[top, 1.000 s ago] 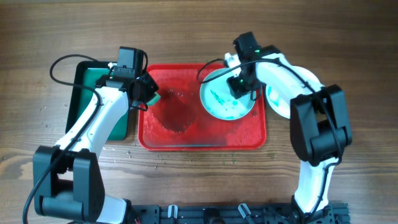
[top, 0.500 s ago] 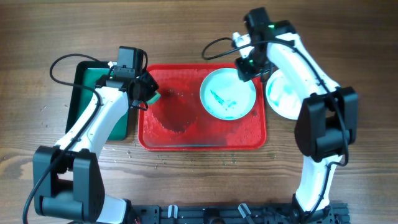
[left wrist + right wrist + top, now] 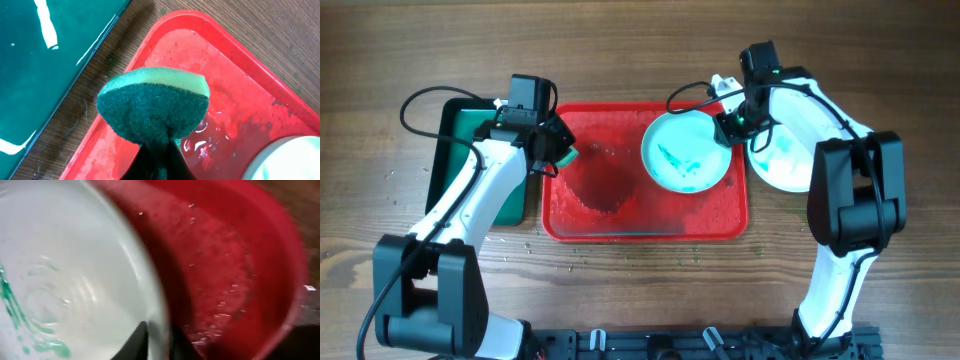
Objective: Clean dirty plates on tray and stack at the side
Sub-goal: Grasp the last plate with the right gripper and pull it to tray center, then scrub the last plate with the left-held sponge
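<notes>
Scrubbing is getting set up. Left gripper (image 3: pixel 157 150) is clamping sponge (image 3: pixel 152 107) over tray (image 3: pixel 590 195) at 9 o'clock. Right gripper (image 3: pixel 159 340) is straddling the 2 o'clock rim of the smeared plate (image 3: pixel 685 152), which is lying at the tray's 3 o'clock end; I cannot tell if it is gripping. Next, I judge, it is needing a firm pinch so the sponge can wipe.

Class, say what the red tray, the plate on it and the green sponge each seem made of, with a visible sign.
The red tray: likely moulded plastic, glossy; even colour, rounded rim, wet highlights.
The plate: glazed ceramic or melamine, cannot tell which; smooth white sheen.
The sponge: light foam under a coarse dark-green scouring layer; fibrous face, squeezed shape.
</notes>
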You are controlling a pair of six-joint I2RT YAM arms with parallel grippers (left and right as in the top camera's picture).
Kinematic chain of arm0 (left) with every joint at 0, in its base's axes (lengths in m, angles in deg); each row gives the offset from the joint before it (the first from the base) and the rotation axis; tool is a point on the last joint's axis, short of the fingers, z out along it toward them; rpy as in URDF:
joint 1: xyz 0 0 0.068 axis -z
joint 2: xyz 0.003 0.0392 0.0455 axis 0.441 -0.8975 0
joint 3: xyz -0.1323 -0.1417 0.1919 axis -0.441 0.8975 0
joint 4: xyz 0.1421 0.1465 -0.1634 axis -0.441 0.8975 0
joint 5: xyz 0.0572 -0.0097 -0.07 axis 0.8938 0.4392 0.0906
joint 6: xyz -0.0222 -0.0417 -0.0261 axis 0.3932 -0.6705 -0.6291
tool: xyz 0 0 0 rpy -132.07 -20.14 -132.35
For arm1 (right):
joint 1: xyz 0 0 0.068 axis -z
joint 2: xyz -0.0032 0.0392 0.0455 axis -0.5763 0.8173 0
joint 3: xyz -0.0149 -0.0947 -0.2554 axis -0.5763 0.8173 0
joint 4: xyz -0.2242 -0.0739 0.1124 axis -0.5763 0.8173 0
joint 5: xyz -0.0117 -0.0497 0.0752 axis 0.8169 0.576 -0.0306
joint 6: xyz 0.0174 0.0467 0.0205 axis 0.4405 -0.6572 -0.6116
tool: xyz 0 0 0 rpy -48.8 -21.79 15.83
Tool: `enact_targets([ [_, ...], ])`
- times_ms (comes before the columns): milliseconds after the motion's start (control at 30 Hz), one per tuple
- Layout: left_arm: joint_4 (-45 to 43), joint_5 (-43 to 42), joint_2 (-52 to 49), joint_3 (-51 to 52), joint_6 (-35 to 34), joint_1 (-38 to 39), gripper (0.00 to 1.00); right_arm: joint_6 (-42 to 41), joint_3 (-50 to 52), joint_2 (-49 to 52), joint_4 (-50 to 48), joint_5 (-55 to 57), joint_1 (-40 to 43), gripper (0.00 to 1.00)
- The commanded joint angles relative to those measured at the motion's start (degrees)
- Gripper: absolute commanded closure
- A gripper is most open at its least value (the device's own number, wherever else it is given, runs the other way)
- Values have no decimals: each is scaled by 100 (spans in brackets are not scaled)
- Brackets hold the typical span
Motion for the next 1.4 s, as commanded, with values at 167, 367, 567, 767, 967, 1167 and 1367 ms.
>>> enact_targets([
  [167, -63, 98, -28, 37, -98, 26, 96, -2870, -103, -107, 800, 586, -1023, 96],
  [367, 144, 96, -28, 37, -98, 26, 96, -4916, -109, 81, -280, 9, -1886, 96],
  [567, 201, 76, -28, 37, -98, 109, 96, -5016, -13, 197, -658, 81, -2122, 91],
  [767, 111, 81, -308, 37, -101, 439, 96, -4297, -15, 205, -1263, -127, -2065, 84],
  [967, -153, 79, -479, 37, 2, 450, 96, -4597, -15, 439, -1224, -192, -2079, 96],
  [1167, -278, 20, -1408, 37, 1926, 522, 96, -4551, -15, 439, -1213, -192, -2079, 96],
  [1367, -446, -2883, -1521, 24, 4129, 577, 96, -4522, -15, 439, -1272, -190, -2079, 96],
])
